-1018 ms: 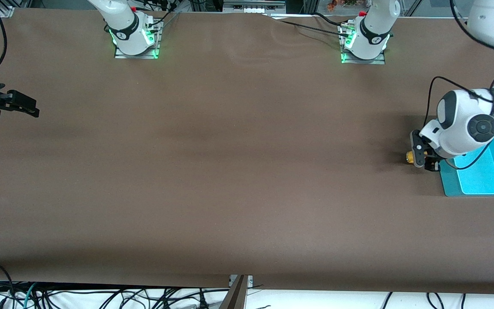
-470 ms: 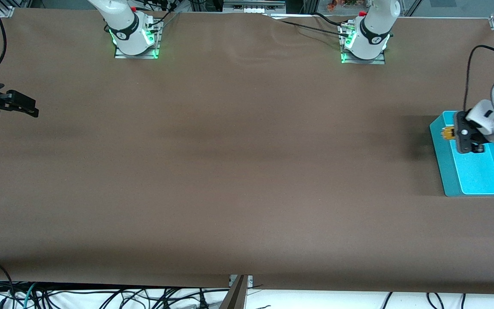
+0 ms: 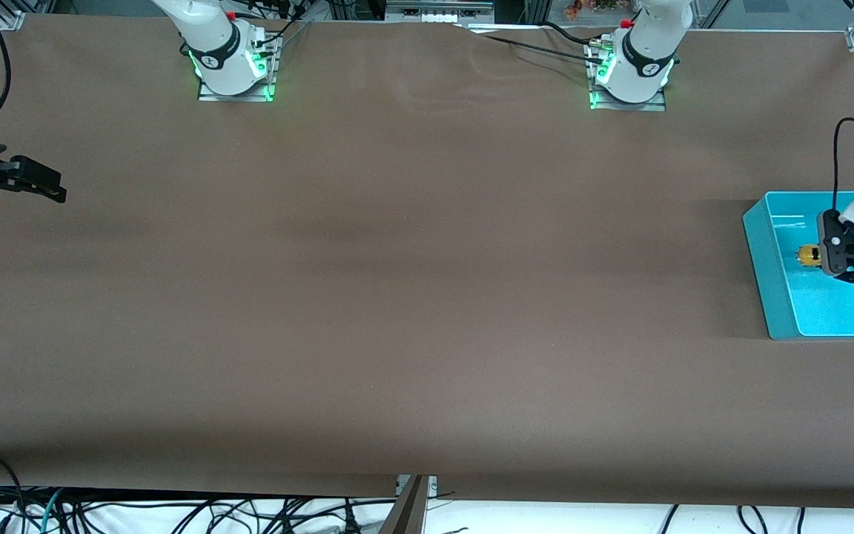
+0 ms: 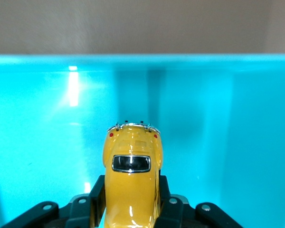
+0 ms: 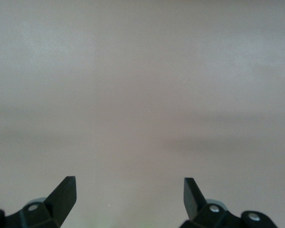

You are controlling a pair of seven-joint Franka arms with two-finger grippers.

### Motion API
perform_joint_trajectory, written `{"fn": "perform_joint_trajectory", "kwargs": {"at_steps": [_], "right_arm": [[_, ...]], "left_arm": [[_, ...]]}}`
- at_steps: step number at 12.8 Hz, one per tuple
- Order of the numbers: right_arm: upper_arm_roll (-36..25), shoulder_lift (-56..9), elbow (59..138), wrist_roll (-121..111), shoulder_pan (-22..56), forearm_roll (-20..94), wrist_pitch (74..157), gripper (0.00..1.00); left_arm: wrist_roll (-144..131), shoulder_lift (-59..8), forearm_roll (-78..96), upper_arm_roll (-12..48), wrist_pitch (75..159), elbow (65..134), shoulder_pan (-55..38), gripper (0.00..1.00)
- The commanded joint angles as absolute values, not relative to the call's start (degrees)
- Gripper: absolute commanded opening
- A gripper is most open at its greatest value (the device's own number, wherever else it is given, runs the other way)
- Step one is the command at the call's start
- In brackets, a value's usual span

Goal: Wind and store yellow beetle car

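Front view: your left gripper (image 3: 835, 257) hangs over the turquoise plastic bin (image 3: 774, 274) at the counter's left-arm edge, clamping the tiny yellow beetle car (image 3: 809, 256). Right gripper (image 3: 49, 188) waits, spread, empty.
Left wrist view: car's long axis points straight out from the fingers, bin floor beneath.

Yellow beetle car (image 4: 132, 183) — dark windows — turquoise bin (image 3: 775, 274), brown table (image 3: 397, 297)

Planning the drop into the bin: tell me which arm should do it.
Left. The left gripper is shut on the car and hangs over the teal bin, so it probably only needs to lower and release. The right gripper waits open over the table at the right arm's end.
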State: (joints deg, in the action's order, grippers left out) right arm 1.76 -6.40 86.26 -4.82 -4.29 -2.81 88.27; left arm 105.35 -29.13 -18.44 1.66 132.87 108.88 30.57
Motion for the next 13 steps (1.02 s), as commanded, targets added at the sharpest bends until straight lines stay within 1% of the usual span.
{"fn": "perform_joint_trajectory", "kwargs": {"at_steps": [1, 2, 4, 5, 7, 9, 11, 13], "right_arm": [[1.8, -6.1, 86.0, -4.7, -4.5, -2.9, 88.1, 1.0], [1.8, -6.1, 86.0, -4.7, -4.6, -2.8, 88.1, 1.0], [1.8, -6.1, 86.0, -4.7, -4.6, -2.8, 88.1, 1.0], [1.8, -6.1, 86.0, -4.7, -4.5, -2.8, 88.1, 1.0], [1.8, -6.1, 86.0, -4.7, -4.5, -2.8, 88.1, 1.0], [1.8, -6.1, 86.0, -4.7, -4.6, -2.7, 88.2, 1.0], [1.8, -6.1, 86.0, -4.7, -4.6, -2.7, 88.3, 1.0], [1.8, -6.1, 86.0, -4.7, -4.6, -2.7, 88.3, 1.0]], "left_arm": [[106.5, -31.5, -18.9, 2.5, 133.9, 107.7, 31.3, 0.57], [106.5, -30.9, -18.8, 2.7, 133.5, 107.5, 31.3, 1.0], [106.4, -27.6, -18.8, 3.1, 130.9, 107.1, 30.3, 1.0], [106.0, -25.4, -18.7, 3.9, 128.0, 107.0, 30.1, 1.0], [103.5, -20.1, -18.5, 7.5, 120.5, 105.8, 30.1, 1.0], [96.2, -17.0, -17.4, 13.1, 109.0, 101.7, 30.1, 1.0], [85.8, -17.0, -13.1, 19.0, 98.0, 95.0, 30.0, 1.0], [71.1, -17.0, -12.3, 26.2, 90.7, 90.9, 29.4, 1.0]]}}
